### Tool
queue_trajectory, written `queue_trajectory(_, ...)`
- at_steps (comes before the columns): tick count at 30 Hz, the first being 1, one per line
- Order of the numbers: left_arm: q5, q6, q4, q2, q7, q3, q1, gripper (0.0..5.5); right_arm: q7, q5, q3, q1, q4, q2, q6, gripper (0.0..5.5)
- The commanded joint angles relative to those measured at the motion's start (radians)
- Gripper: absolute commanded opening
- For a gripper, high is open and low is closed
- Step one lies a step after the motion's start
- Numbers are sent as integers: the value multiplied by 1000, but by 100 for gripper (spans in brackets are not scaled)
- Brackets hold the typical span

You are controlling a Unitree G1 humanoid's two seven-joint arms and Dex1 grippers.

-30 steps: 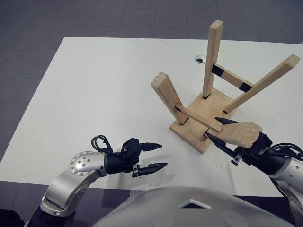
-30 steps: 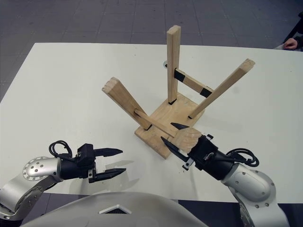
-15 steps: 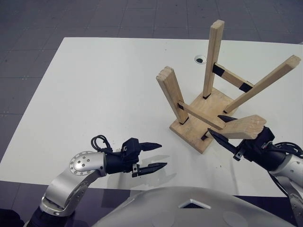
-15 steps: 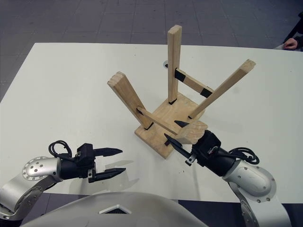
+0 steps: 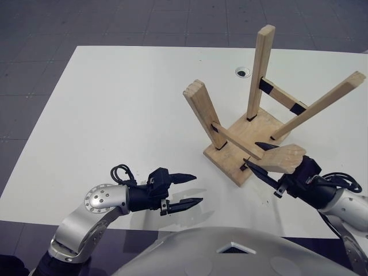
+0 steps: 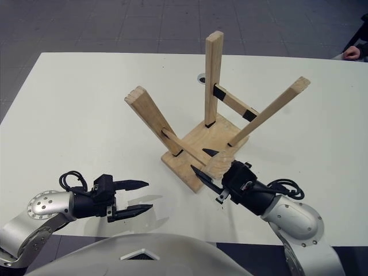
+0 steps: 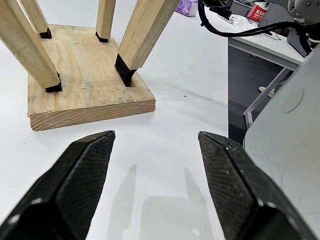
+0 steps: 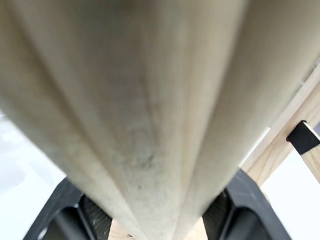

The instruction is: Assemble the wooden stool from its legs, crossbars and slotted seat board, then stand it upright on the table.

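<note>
**Right gripper (image 5: 253, 156) clamped on a leg of the upturned wooden stool (image 6: 202, 140); left gripper (image 5: 198, 188) held wide open**

The near-right leg (image 5: 283, 159) is gripped between the right fingers, well above the seat board (image 5: 261, 123). The board lies flat on the white table (image 5: 126, 98), toward its right side. Three other legs are seen rising from the board, one upright (image 5: 260, 69) and two splayed. A near crossbar (image 5: 234, 141) and a far crossbar (image 5: 282, 95) are fitted between legs. Nothing is held between the left gripper's spread fingers, low by the table's near edge, well apart from the stool.
</note>
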Motion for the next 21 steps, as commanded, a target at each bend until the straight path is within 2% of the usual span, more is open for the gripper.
queue_trajectory(1, 3, 10, -4, 10, 8, 6, -1, 308, 20, -15, 63, 42, 89, -19, 78, 203)
queue_trajectory(11, 3, 12, -2, 8, 9, 6, -4, 308, 5, 3, 43, 26, 78, -15, 83, 203)
queue_trajectory(21, 5, 10, -1, 6, 10, 4, -1, 308, 13, 60, -60, 15, 35, -45, 109, 203)
